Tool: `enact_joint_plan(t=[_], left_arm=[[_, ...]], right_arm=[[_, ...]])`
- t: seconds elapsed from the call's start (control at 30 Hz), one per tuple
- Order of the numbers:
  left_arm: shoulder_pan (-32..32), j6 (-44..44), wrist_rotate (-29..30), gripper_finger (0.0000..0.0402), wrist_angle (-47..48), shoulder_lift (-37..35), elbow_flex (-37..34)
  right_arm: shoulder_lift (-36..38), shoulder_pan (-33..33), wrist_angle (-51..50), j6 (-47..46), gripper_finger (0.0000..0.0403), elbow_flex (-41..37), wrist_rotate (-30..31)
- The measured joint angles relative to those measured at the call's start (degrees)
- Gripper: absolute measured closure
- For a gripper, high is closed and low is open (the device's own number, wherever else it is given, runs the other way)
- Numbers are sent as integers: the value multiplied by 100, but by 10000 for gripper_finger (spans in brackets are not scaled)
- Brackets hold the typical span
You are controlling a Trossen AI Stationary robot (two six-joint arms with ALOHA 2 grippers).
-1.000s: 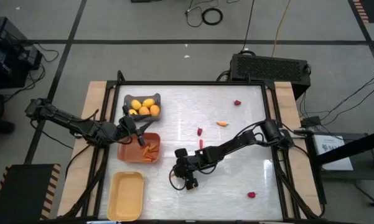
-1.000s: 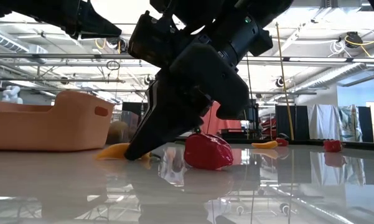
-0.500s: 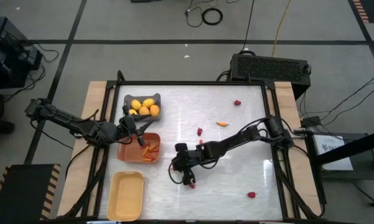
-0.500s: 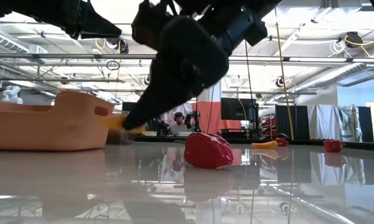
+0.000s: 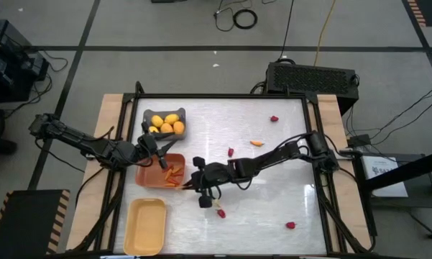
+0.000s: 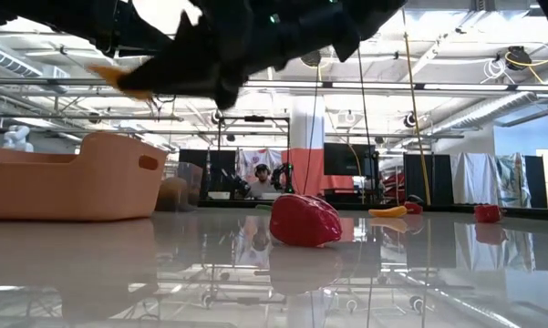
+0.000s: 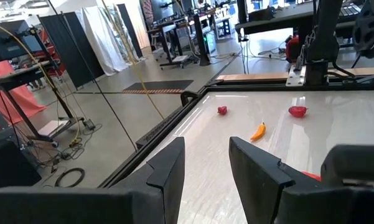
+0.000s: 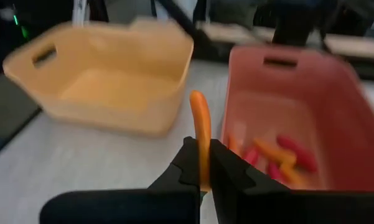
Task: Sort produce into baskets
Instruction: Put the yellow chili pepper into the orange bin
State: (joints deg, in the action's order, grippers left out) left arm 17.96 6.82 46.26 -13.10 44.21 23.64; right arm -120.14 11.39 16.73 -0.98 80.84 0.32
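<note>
My right gripper point(image 5: 190, 184) hangs above the table beside the orange basket point(image 5: 149, 180), shut on a thin orange carrot point(image 8: 200, 121). In the low view the carrot's tip point(image 6: 118, 76) sticks out of the dark fingers, higher than the orange basket's rim point(image 6: 91, 146). That basket holds several carrots point(image 8: 280, 155). The grey basket point(image 5: 148, 115) holds lemon-like fruits point(image 5: 167, 124). The pale yellow basket point(image 5: 145, 227) stands nearest the front edge. My left gripper point(image 7: 202, 168) waits, open, between the grey and orange baskets. My right gripper pinches the carrot's near end point(image 8: 201, 177) between its two fingers. The carrot runs along the fingers and sticks out past their tips toward the baskets. It is lifted clear of the table, and the fingers slant a little downward from the table's right.
A red strawberry piece point(image 5: 221, 213) lies on the table just in front of my right gripper, large in the low view point(image 6: 305, 221). More strawberries point(image 5: 231, 152) point(image 5: 274, 118) point(image 5: 291, 225) and a loose carrot point(image 5: 256, 143) are scattered over the table's middle and right.
My right gripper has risen from the table with the carrot and gone toward the table's left, up to the orange basket, tipping from steeply down toward level. The carrot is now lifted clear. The red strawberry beside it has stayed where it lay.
</note>
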Motion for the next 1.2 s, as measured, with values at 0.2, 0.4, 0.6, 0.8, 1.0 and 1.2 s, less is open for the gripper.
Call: enact_joint_plan(t=[0.2, 0.4, 0.6, 0.8, 1.0, 1.2], left_arm=[[0, 3, 0, 267, 2, 0, 0], [0, 3, 0, 267, 0, 2, 0], [-2, 5, 0, 267, -2, 2, 0], [-43, 0, -1, 267, -7, 0, 0], [-109, -4, -2, 267, -4, 0, 0], [-120, -10, -2, 267, 20, 0, 0]], right_arm=[[-2, -96, 637, 14, 395, 0, -2], [-8, -174, 1018, 12, 395, 0, -2], [-311, -172, 1832, 12, 395, 7, -4], [-651, -252, 2519, -6, 395, 82, 3], [-1141, -320, 2402, -6, 395, 631, 5], [-1370, -411, 1870, 19, 393, 1093, 146]])
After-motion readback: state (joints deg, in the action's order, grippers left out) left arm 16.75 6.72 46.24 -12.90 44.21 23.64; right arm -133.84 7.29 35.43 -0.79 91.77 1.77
